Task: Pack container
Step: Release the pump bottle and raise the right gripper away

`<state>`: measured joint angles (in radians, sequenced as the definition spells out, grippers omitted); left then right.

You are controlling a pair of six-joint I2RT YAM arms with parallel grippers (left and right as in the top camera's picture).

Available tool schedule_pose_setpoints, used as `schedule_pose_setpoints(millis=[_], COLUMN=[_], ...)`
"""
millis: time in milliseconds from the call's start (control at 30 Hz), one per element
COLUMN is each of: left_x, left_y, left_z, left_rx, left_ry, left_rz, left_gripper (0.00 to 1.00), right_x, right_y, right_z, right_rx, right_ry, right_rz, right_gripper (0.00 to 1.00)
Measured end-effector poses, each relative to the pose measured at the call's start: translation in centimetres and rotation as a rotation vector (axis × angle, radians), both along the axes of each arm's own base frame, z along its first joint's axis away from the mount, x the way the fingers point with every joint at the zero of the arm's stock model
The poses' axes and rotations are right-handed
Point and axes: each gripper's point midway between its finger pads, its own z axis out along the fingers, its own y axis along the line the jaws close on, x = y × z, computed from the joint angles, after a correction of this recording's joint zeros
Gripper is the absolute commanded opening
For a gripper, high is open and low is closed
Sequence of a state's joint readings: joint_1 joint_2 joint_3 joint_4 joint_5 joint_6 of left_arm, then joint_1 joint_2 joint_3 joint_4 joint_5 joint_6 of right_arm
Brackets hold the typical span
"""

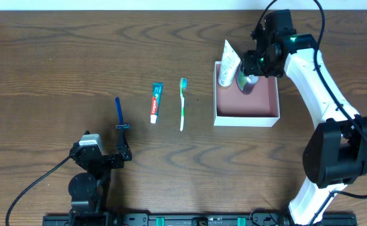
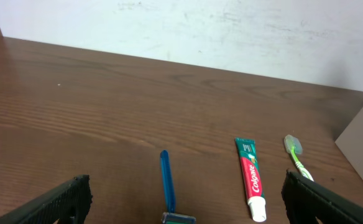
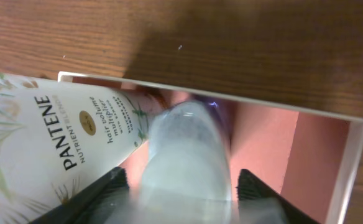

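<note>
The container point(image 1: 247, 117) sits on the bench point(image 1: 58, 56) to the right, its pink floor mostly bare. A white shampoo tube point(image 1: 229, 63) leans in its far left corner, top end sticking out over the wall. The right gripper point(image 1: 252, 65) is above the container's far side, letting go of a pale, see-through bottle point(image 3: 188, 149) just beside the tube. The left gripper point(image 1: 123, 152) hovers near the front edge, fingers apart and holding nothing. Ahead of it lie a blue razor point(image 2: 166, 177), a toothpaste tube point(image 2: 251, 180) and a green toothbrush point(image 2: 296, 158), side by side and apart.
</note>
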<state>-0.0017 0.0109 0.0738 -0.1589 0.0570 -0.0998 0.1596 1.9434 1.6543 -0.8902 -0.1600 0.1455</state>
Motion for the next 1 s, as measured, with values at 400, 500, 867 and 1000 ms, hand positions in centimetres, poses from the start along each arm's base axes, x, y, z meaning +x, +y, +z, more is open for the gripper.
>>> schedule_pose_setpoints(millis=[400,500,867,1000], left_x=[0.0,0.0,0.0,0.0], left_y=[0.0,0.0,0.0,0.0], left_z=[0.0,0.0,0.0,0.0], left_rx=[0.000,0.000,0.000,0.000], left_ry=[0.000,0.000,0.000,0.000], left_rz=[0.000,0.000,0.000,0.000], left_gripper=[0.98,0.98,0.98,0.98], right_x=[0.3,0.2,0.1,-2.2], right_y=[0.1,0.0,-6.8,-13.6], right_z=[0.7,1.9,17.6,19.8], right_rx=[0.006,0.004,-0.046,-0.148], right_ry=[-0.022,-0.018,-0.266,-0.275], right_rz=[-0.004,-0.004,-0.160,-0.323], right_gripper=[0.67,0.67,0.99,0.99])
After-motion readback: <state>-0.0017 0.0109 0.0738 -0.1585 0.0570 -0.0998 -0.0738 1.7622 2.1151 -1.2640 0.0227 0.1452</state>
